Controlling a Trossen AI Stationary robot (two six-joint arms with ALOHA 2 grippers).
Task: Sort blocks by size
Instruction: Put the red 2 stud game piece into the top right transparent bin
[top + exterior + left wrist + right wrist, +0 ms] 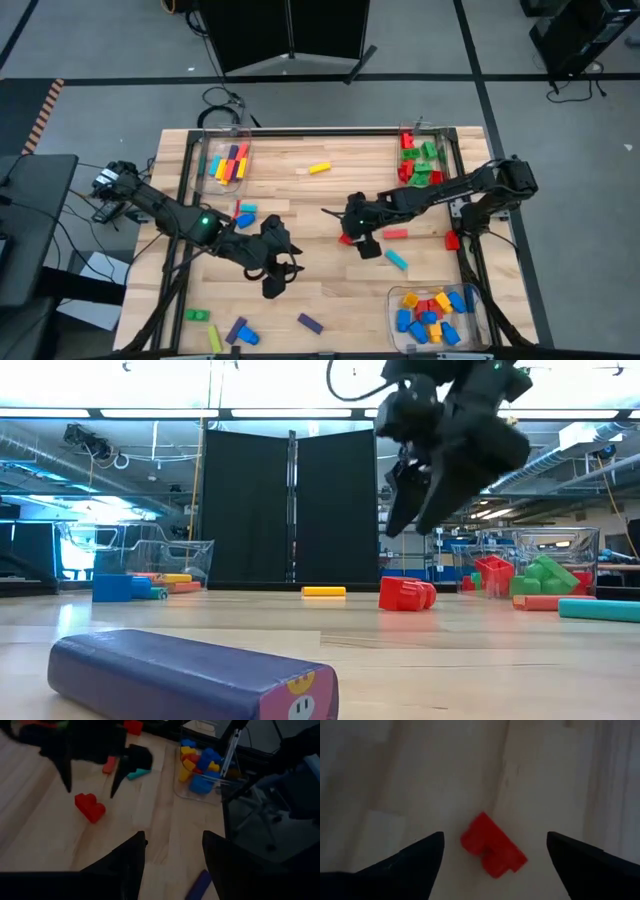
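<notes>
On purple bar (pixel 190 678), perhaps mushroom sticker (pixel 297 704)

Ceiling strips glare in the low view — wrist views dim, right one blurred, shadows soft.

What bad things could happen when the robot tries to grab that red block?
The right gripper hangs open above the red block, which lies slanted between its fingers. Closing on corners could twist it or make it pop away.

A salmon bar and a teal block lie close by, so the fingers might bump them on the way down.

The left gripper, open, waits just across the table; the arms could crowd each other.
</notes>
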